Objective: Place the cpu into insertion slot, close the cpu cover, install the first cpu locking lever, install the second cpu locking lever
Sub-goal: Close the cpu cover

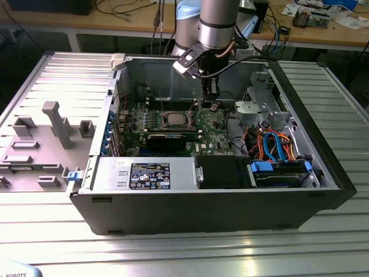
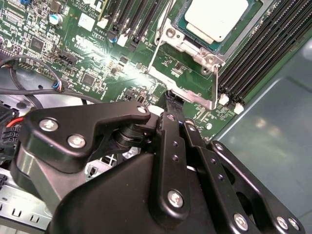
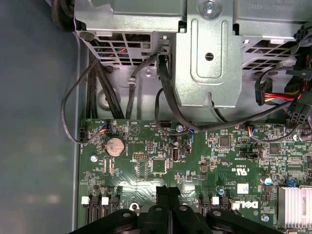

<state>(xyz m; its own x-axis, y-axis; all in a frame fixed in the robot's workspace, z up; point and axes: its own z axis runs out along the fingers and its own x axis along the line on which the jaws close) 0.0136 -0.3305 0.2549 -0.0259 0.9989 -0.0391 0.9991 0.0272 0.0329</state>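
Jaws: seen clenched together in both wrist views, nothing gripped; poised low over the motherboard (image 3: 219, 161).
Cpu (image 2: 217, 17): found seated in the insertion slot (image 1: 165, 120), near the jaws but apart from them.
Cpu cover (image 2: 192, 48): judged to be laid down around the chip to keep it seated.
Locking lever (image 2: 181, 87): thin wire, nearest the jaw tips; contact could not be made out.
Hidden: the slot's far side was cut off; latching could not be told.
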